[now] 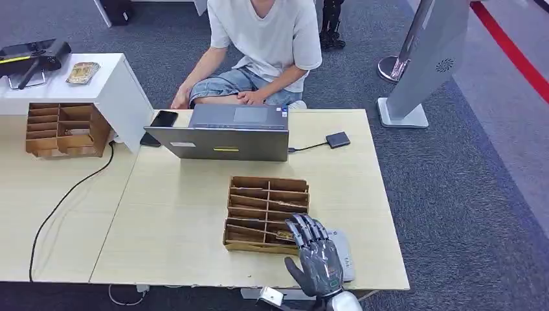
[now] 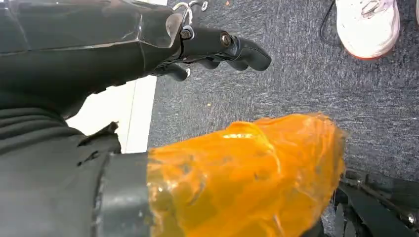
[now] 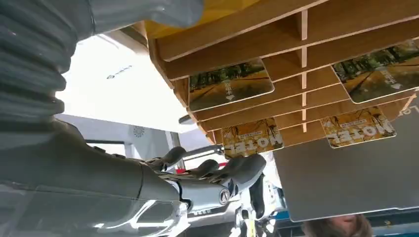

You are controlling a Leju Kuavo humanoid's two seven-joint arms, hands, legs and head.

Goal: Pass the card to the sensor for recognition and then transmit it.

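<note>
Right robot hand, yellow printed cards

You've got a pale wood-grain table with a matt finish; the slotted organizer on it looks like raw brown plywood or fibreboard, same as the 2nd one further left; the cards inside are glossy printed plastic, catching light; the laptop is brushed grey metal, dull sheen; your right hand reads as smooth dark metal and plastic with shiny highlights; the floor carpet is rough grey cloth; the person's t-shirt is soft white fabric.
</note>
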